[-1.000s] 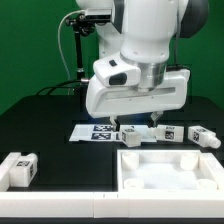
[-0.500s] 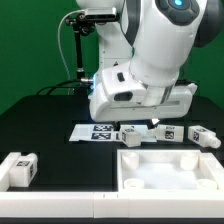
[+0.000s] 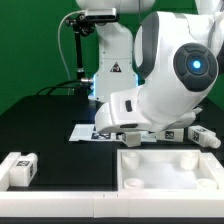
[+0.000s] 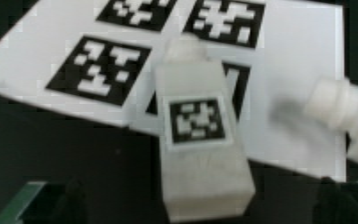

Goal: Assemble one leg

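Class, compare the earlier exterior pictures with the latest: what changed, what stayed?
The white robot arm tilted over and swung down toward the exterior view's right, covering some parts. Nothing was visibly grasped or released. The small white tagged plastic leg, marker board and large white tray-like panel stayed put.

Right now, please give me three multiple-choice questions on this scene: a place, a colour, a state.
1. The leg in the wrist view lies: A partly on the marker board; B in a drawer; C on the floor.
2. The table is: A white; B black; C red.
3. The leg at the exterior view's left: A sits on another leg; B hangs in the air; C rests on the table.
Key: A, board tags flank it; B, dark surface around the parts; C, it lies there against the white frame.
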### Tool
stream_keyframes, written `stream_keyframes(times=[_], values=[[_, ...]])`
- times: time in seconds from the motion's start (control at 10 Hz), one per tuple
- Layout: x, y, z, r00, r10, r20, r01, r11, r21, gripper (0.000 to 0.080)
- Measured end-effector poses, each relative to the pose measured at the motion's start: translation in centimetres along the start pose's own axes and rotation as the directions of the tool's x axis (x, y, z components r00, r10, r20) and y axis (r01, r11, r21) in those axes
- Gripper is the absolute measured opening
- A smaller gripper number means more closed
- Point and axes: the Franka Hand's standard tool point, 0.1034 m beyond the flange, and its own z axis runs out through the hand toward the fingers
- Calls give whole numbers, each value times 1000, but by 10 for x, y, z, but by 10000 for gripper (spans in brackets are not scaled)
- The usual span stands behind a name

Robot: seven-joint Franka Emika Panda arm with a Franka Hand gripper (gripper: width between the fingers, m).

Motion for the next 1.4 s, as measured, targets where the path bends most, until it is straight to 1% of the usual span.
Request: stream_keyframes(times=[0.1, 0.2, 0.3, 0.4, 0.5, 0.6, 0.7, 0.8, 0.9, 1.0, 1.1, 1.2, 1.3, 1.4], values=[[-1, 0, -1, 1000, 0, -4, 0, 1000, 0, 649], [-2, 0, 2, 1000, 6, 1, -6, 1000, -4, 649], [-6, -2, 14, 1000, 8, 21, -7, 1000, -23, 649], [-9, -3, 24, 999, 6, 40, -5, 1000, -22, 649], [-11, 2, 31, 998, 22, 55, -21, 1000, -18, 649], [-11, 0, 33, 998, 34, 62, -33, 999, -21, 649], [-10, -3, 32, 998, 34, 59, -32, 999, -26, 649], [-10, -3, 32, 998, 31, 59, -30, 999, -25, 649], [-10, -3, 32, 998, 32, 59, -30, 999, -25, 533], [-10, -3, 32, 998, 32, 59, -30, 999, -25, 387], [-10, -3, 32, 998, 32, 59, -30, 999, -25, 387], [-10, -3, 32, 998, 32, 59, -31, 999, -25, 284], [-10, -3, 32, 998, 32, 55, -30, 999, -25, 284], [-11, -4, 27, 998, 30, 47, -29, 999, -25, 284]])
